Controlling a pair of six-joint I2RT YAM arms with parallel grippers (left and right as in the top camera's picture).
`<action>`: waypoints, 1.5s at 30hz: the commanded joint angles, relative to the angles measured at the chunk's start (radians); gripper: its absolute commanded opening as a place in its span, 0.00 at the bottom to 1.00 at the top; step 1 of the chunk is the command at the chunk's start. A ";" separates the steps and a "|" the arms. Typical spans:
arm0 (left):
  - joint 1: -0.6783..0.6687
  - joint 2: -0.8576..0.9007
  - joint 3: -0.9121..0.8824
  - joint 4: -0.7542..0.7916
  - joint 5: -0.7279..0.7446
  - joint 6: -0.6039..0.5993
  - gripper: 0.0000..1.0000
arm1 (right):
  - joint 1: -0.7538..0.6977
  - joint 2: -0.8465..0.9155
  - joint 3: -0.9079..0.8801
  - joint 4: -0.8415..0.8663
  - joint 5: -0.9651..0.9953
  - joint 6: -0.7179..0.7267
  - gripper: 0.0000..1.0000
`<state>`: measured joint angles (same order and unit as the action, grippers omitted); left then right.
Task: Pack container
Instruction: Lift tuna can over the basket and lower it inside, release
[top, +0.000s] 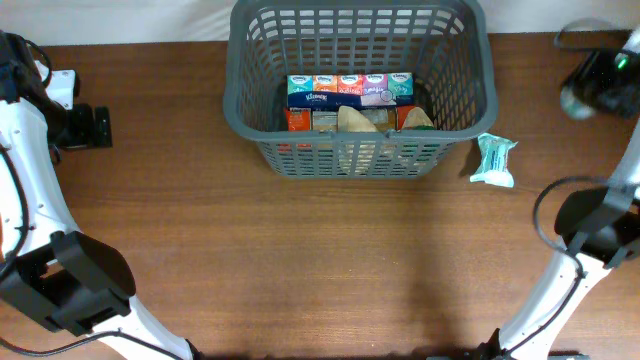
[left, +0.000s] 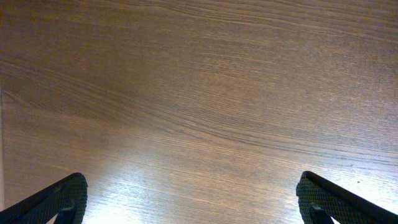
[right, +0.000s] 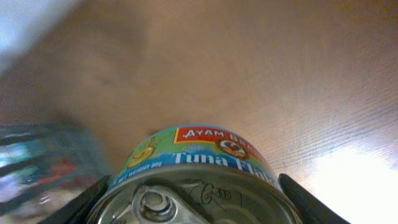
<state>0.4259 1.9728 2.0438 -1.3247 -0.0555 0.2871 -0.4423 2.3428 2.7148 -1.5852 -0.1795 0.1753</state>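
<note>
Sitting at the middle of the table's far edge, the container (top: 300, 160) lies to the left of your right gripper (right: 199, 202). That gripper is near the far right corner, its fingers closed around a tuna can (right: 199, 165). Your left gripper (left: 191, 186) is wide open over bare table.

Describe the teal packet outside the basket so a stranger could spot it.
Find the big grey basket at the far middle of the wooden table. Just off its near right corner lies a small pale teal packet. Unlike the boxes inside the basket, it sits alone on bare wood.
</note>
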 joint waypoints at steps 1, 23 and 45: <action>0.003 -0.002 -0.003 0.000 0.011 -0.014 0.99 | 0.114 -0.162 0.279 -0.054 -0.039 -0.035 0.30; 0.003 -0.002 -0.003 0.000 0.011 -0.014 0.99 | 0.783 -0.065 0.226 0.047 0.084 -0.277 0.31; 0.003 -0.002 -0.003 0.000 0.011 -0.014 0.99 | 0.765 0.003 -0.376 0.177 0.052 -0.306 0.35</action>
<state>0.4259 1.9728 2.0438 -1.3243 -0.0551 0.2871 0.3229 2.3398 2.3901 -1.4162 -0.1112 -0.1276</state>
